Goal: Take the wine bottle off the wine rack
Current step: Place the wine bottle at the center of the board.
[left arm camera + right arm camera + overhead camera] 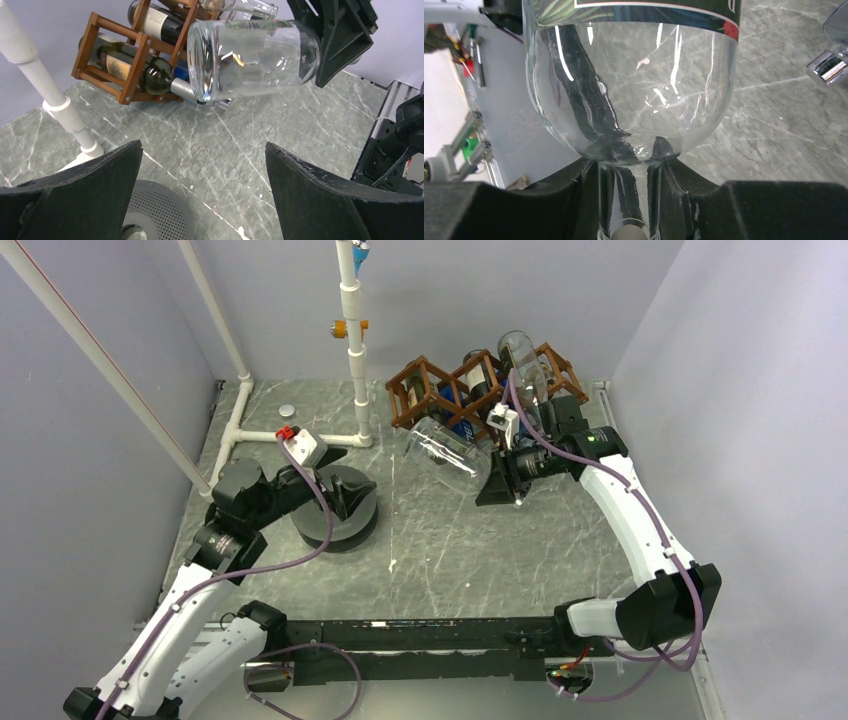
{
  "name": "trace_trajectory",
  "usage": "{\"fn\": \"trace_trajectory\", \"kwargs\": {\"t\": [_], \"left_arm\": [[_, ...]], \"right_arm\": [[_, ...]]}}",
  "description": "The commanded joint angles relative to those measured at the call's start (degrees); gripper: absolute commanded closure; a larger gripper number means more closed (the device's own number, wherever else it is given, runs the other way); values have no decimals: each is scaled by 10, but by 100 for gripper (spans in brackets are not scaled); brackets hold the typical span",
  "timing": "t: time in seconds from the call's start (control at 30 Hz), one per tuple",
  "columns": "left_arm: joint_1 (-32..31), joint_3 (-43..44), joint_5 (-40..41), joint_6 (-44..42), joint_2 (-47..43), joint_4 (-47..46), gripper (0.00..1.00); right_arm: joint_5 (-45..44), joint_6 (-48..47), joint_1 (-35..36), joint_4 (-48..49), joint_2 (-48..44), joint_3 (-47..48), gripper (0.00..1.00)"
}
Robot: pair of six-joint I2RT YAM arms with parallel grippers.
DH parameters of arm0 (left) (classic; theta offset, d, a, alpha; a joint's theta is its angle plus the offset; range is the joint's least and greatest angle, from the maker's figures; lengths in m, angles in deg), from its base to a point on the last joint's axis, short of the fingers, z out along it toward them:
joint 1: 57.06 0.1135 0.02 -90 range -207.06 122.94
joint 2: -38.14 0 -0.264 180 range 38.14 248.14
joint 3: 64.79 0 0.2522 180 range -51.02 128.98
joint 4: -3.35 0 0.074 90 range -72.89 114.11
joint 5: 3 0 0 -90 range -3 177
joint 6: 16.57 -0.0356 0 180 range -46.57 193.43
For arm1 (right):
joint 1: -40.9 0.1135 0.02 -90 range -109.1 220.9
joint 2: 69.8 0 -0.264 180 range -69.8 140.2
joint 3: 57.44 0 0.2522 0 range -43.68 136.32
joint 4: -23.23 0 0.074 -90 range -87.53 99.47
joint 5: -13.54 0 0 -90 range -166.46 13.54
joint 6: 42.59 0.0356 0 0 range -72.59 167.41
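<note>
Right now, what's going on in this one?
The right gripper is shut on the neck of a clear wine bottle. It holds the bottle on its side in front of the wine rack, out of the cells and apparently off the table. Dark bottles lie in the rack. The left gripper hangs open over a grey round disc, holding nothing.

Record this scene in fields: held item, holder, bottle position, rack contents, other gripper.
Held item: clear wine bottle, gripped by the neck
Holder: right gripper, shut
Bottle position: lying sideways in the air, out of the wine rack
Rack contents: dark bottles in its cells
Other gripper: left gripper open, above a grey perforated disc
</note>
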Motion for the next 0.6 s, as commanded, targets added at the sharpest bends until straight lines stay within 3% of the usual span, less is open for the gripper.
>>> {"fn": "trace_trajectory", "kwargs": {"t": [0.0,0.37,0.57], "left_arm": [[3,-2,-31,1,-6,-37,1],[3,-2,-29,2,-6,-37,1],[3,-3,-31,3,-5,-39,1]], "right_arm": [[45,-125,7,13,-31,23,100],[28,-291,11,-126,20,55,100],[-25,-333,14,-161,30,67,100]]}}
